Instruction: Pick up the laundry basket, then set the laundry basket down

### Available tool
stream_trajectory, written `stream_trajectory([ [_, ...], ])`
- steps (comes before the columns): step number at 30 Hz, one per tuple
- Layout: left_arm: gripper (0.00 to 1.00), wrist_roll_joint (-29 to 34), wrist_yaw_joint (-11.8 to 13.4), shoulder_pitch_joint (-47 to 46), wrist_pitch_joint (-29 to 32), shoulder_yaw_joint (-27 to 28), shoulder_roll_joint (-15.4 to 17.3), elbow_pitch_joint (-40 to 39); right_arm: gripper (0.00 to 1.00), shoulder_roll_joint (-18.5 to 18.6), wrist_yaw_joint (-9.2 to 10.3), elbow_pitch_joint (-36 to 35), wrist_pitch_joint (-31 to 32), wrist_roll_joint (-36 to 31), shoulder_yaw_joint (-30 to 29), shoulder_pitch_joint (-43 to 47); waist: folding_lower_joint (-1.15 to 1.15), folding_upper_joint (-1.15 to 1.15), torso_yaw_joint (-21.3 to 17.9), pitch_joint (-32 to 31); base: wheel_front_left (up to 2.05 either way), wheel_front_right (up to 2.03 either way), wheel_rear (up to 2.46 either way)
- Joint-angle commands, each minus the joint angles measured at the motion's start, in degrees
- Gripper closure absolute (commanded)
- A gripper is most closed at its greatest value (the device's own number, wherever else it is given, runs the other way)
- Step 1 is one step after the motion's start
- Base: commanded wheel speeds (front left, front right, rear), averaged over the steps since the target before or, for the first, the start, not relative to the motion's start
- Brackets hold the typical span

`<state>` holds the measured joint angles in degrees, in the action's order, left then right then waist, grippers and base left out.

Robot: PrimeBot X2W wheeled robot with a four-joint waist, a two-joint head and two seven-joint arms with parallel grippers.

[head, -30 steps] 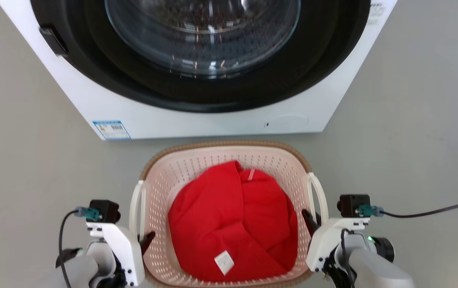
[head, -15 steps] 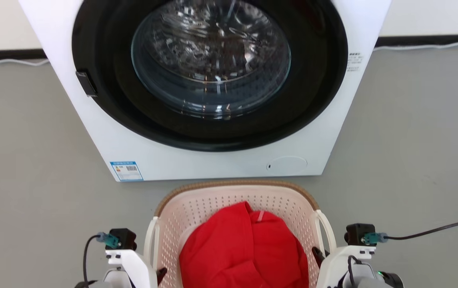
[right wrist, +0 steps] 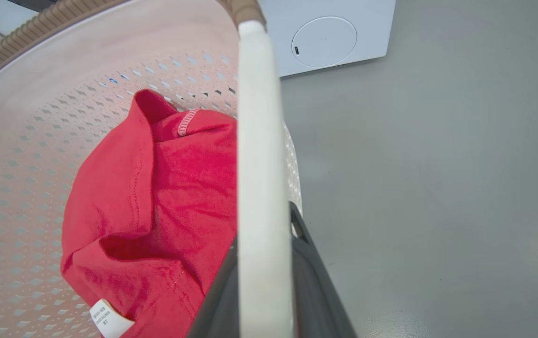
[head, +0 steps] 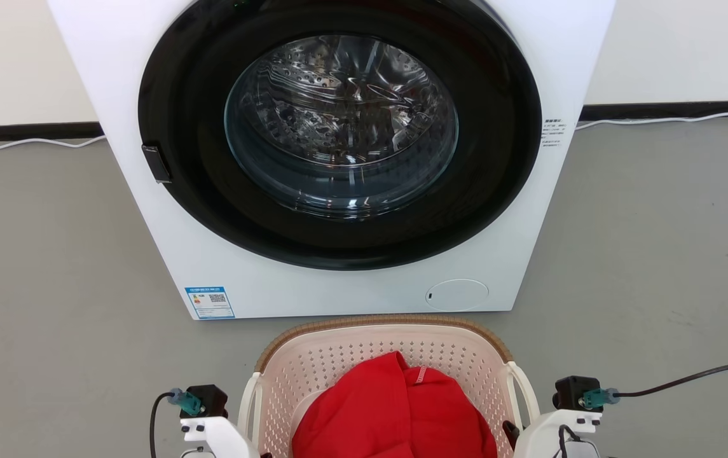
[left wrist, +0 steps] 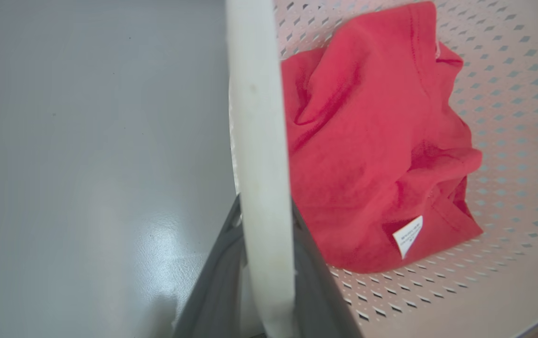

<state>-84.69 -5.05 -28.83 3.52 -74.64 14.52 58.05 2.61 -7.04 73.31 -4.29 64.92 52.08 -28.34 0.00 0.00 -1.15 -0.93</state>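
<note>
**Head view.** The cream-white perforated plastic laundry basket with a brown woven-look rim (head: pixel 376 321) lies at 6 o'clock. It is close in front of the white front-loading washing machine (head: pixel 351 289) at 12 o'clock. A crumpled red cloth garment (head: pixel 395 413) fills the basket's bottom. The thin white left handle (head: pixel 247 407) stands at 7 o'clock and the right handle (head: pixel 529 388) at 5 o'clock. Whether the base has left the grey floor (head: pixel 656 254) cannot be told. Hazard: a forward swing would knock the rim against the machine's front.

**Left wrist view.** The left gripper (left wrist: pixel 266 209) rises from 6 o'clock, with one dark finger on each side of the left handle, pinching it. The garment lies at 3 o'clock inside the wall. Hazard: the handle is smooth and narrow, so it may slide through or along the fingers under load.

**Right wrist view.** The right gripper (right wrist: pixel 264 230) pinches the right handle in the same way, with the garment at 9 o'clock and the machine's lower corner at 12 o'clock. Hazard: if the two arms rise or lower unevenly, the laundry basket will probably tilt. The loose garment would then shift toward the low side, and one pinch may twist off its handle.
</note>
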Motion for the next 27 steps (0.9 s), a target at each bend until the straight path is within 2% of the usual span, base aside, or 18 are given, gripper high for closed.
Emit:
stream_trajectory([
  [1,1.00,-0.2,-0.2,-1.8,-0.7,1.5,1.5,0.2,1.00,0.3,-0.45,-0.2,-0.1,0.4,0.8,-0.3,0.00,0.00,0.0,0.0,0.00,0.00,0.00],
  [27,1.00,0.2,-1.6,-2.2,-0.8,1.6,0.1,3.0,1.00,0.3,-0.45,0.1,-0.6,4.4,5.9,-1.1,0.00,0.00,-0.3,0.5,0.00,0.00,0.00],
])
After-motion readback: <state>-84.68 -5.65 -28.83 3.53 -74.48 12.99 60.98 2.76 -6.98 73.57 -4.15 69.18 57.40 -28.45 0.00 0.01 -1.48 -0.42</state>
